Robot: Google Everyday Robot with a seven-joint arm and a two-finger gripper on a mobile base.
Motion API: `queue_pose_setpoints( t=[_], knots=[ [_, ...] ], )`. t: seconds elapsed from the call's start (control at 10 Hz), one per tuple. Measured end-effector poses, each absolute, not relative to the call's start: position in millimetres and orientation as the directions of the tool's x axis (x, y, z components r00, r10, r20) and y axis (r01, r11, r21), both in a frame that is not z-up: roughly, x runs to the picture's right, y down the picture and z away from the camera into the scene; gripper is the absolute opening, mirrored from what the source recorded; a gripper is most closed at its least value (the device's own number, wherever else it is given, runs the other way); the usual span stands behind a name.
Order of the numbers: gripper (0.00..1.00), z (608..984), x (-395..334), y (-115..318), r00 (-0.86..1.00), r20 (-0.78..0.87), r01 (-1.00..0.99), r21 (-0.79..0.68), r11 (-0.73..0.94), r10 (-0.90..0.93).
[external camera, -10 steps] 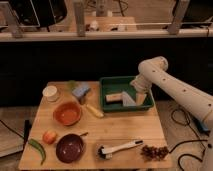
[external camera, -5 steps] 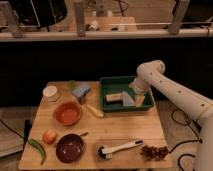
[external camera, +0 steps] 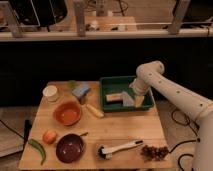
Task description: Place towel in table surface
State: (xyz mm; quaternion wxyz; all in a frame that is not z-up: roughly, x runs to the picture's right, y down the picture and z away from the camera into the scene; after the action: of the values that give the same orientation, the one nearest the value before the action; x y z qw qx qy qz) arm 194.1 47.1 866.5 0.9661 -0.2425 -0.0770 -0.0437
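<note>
I'm seeing my arm [external camera: 172, 92] showing as smooth off-white casing, with thick tubular links meeting at a rounded, bulbous joint [external camera: 150, 74]. The gripper [external camera: 134, 98] is sitting at the arm's tapering end, near the far right corner of the table surface [external camera: 125, 127].

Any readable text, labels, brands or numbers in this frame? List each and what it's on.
None readable.
No print shows on the white cup, green tray, towel or table surface.
The gripper, down in the tray by the towel, shows no marking either.
</note>
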Motion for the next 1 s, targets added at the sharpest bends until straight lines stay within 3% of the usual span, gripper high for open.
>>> queue_pose_setpoints(
  t=[0.4, 1.0],
  knots=[
    [0.80, 862.7, 200.6, 33.2, 0.989, 0.128, -0.008, -0.462, 0.887, 0.075],
    [0.80, 885.9, 205.0, 36.4, 0.915, 0.100, -0.284, -0.527, 0.801, 0.390]
  ],
)
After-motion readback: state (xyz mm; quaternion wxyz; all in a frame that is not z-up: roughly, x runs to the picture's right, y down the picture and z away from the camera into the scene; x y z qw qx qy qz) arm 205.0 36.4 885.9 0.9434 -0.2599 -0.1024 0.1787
